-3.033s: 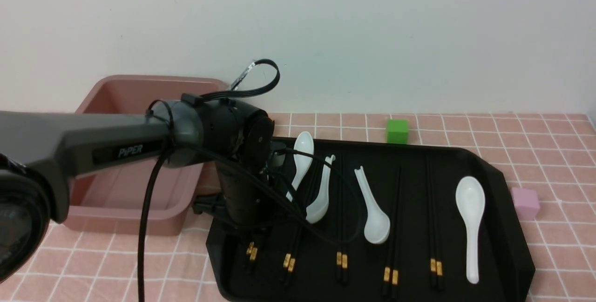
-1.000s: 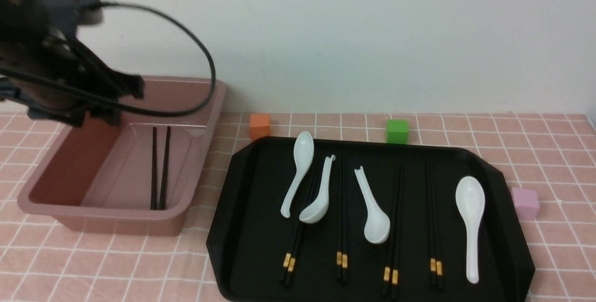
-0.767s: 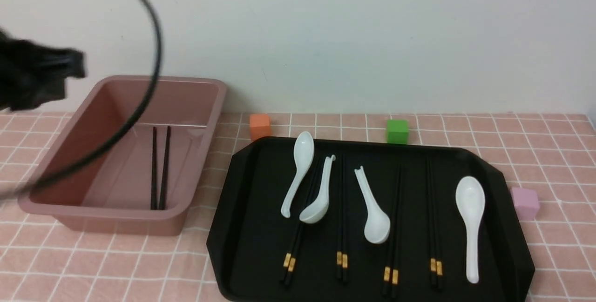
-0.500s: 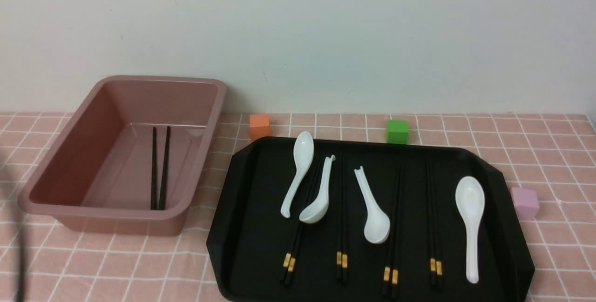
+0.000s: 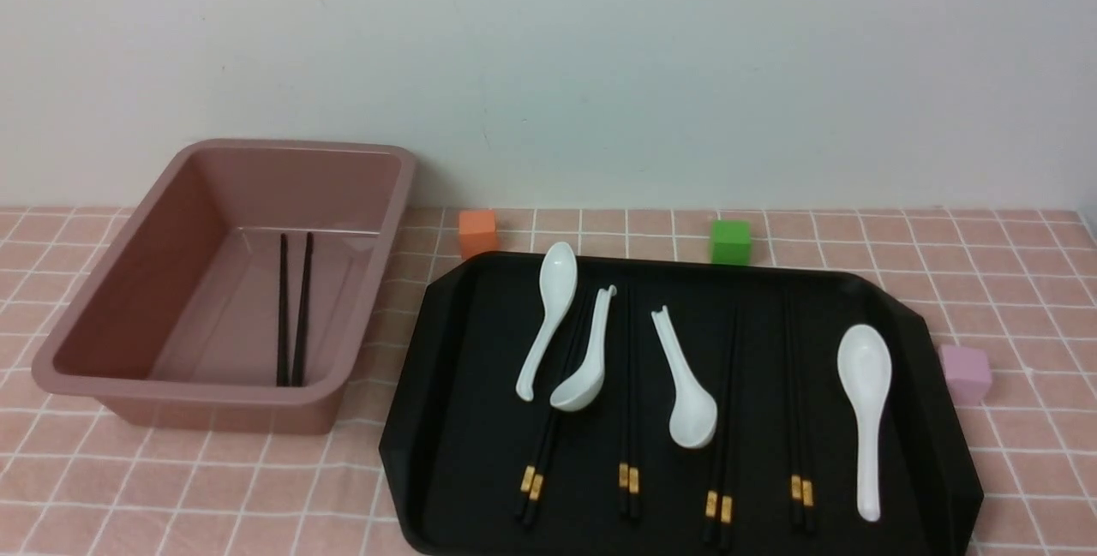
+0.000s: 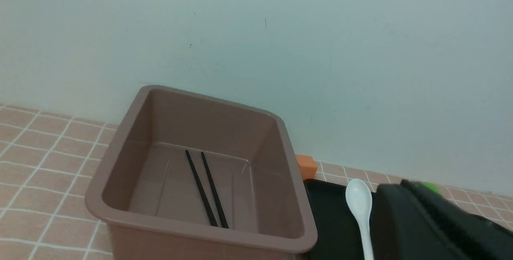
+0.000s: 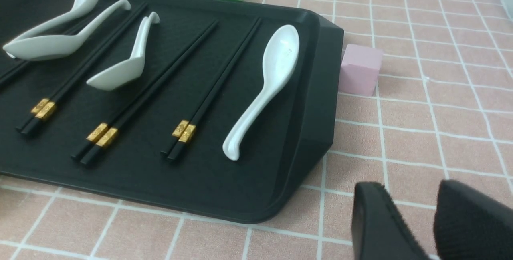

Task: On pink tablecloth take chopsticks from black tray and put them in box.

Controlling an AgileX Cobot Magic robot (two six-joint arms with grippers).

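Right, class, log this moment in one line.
box: one chopstick pair inside | black tray: four pairs | left fingers: shut | right fingers: open

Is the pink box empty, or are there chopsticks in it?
Not empty. One pair of chopsticks lies flat on the floor of the box, seen in front and left wrist views.

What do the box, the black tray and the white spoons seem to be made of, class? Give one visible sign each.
The box: likely moulded plastic, semi-gloss; rounded corners, soft sheen. The black tray: probably matte plastic; finely textured surface, barely reflects. The white spoons: glossy ceramic or melamine; bright highlights, cannot tell which.
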